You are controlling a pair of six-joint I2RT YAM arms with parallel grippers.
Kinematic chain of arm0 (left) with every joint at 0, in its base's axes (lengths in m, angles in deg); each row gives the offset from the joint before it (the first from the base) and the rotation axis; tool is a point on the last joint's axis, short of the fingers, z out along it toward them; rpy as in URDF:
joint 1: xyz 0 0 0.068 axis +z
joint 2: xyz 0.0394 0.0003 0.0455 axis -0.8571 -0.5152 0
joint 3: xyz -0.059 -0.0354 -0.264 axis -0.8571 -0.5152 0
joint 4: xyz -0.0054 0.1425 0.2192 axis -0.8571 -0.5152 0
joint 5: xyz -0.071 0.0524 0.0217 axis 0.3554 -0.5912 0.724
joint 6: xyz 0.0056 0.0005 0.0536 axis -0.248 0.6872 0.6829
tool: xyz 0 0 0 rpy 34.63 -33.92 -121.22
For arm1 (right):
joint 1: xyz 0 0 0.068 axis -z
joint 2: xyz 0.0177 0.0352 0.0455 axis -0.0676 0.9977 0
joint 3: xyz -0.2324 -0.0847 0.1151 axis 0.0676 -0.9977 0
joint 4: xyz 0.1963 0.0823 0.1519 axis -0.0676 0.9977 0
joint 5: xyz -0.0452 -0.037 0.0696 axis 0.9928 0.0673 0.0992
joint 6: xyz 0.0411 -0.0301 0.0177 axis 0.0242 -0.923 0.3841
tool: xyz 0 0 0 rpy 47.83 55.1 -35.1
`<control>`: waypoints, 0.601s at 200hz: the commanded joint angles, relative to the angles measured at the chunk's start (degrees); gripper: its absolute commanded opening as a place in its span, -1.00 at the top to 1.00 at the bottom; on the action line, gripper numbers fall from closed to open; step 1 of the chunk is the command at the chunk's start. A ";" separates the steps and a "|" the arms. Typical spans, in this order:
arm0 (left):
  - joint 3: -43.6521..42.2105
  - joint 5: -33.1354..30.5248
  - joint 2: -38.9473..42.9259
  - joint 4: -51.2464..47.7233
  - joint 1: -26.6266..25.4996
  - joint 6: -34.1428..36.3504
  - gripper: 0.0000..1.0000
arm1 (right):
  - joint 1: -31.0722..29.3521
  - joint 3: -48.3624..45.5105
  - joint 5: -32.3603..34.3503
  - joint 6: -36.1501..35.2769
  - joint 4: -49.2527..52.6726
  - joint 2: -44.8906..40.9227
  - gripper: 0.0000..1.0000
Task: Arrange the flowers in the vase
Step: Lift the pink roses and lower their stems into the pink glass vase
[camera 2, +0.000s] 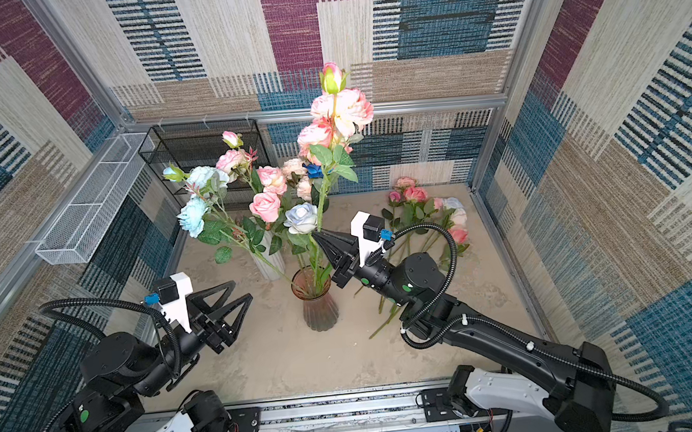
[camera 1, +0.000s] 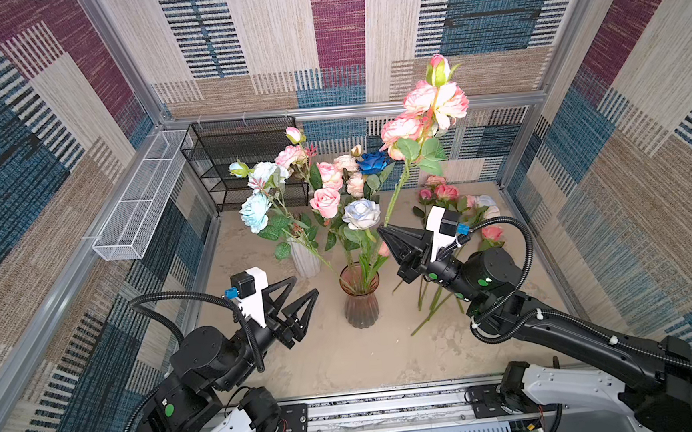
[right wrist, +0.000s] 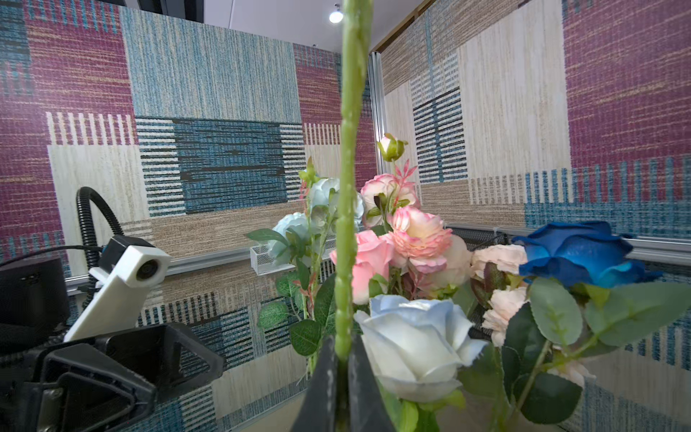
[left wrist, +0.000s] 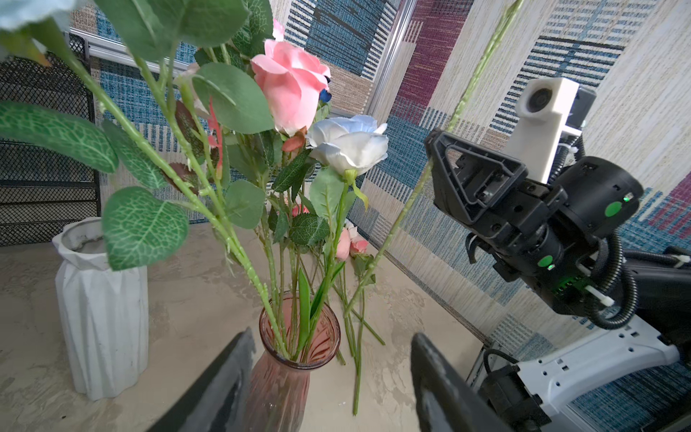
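A pink ribbed glass vase (camera 1: 360, 297) (camera 2: 319, 306) (left wrist: 295, 355) stands mid-floor and holds several flowers (camera 1: 326, 201) (camera 2: 266, 206): pink, white, pale blue and one deep blue (right wrist: 579, 254). My right gripper (camera 1: 382, 229) (camera 2: 316, 233) (right wrist: 342, 351) is shut on the green stem (right wrist: 347, 187) of a tall pink flower (camera 1: 432, 106) (camera 2: 341, 109), held upright just right of the vase and above its rim. My left gripper (camera 1: 305, 285) (camera 2: 242, 289) (left wrist: 332, 334) hovers open and empty left of the vase. More flowers (camera 1: 460, 205) (camera 2: 423, 207) lie on the floor at the right.
A white ribbed vase (camera 1: 306, 261) (left wrist: 101, 310) stands just behind and left of the pink one, apparently empty. A black mesh shelf (camera 1: 245, 165) sits against the back wall. A white mesh basket (camera 1: 139, 206) hangs on the left wall.
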 commanded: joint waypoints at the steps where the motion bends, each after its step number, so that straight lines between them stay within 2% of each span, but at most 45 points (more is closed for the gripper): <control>1: 0.61 -0.34 -0.33 0.39 0.02 -0.11 -0.37 | -0.42 -0.74 3.65 -2.59 -5.43 1.46 1.00; 47: 0.53 -0.10 -0.77 0.67 0.04 -0.20 -0.36 | -1.24 -3.99 4.27 -1.09 -7.38 4.13 1.00; 120: 0.32 0.02 -0.96 0.65 0.04 -0.35 -0.36 | -3.65 -6.49 5.00 -0.57 -2.55 7.03 1.00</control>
